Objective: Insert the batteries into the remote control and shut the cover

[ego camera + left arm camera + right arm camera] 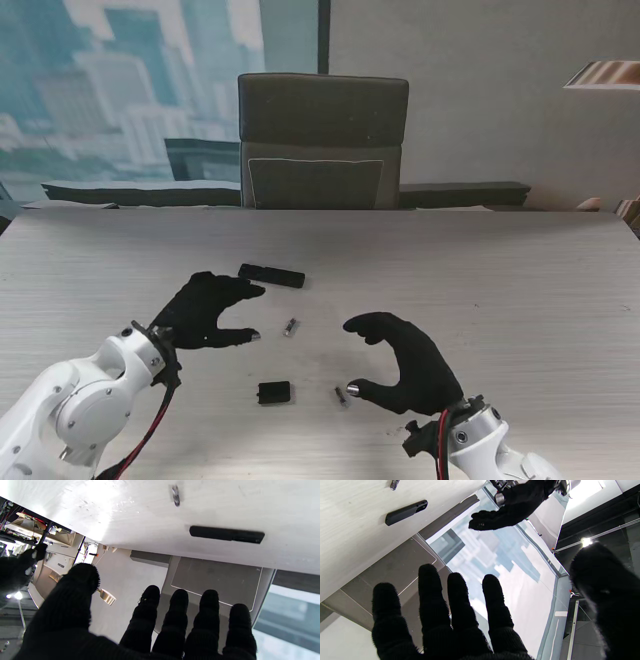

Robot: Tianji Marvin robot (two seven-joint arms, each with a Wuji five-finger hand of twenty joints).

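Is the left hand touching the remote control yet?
Apart. In the stand view, the left hand sits nearer to me than the remote control, with its fingertips very close to the remote's near edge.

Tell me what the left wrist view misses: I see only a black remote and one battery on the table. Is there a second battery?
Observer: Yes. A second battery lies nearer to me than the one you see, close by the thumb tip of the right hand.
Operator: And the cover?
Observer: The cover lies on the table to the left of that second battery, well apart from the remote.
Operator: Is the right hand holding anything?
Observer: No. It is open and empty, with fingers and thumb curved apart.
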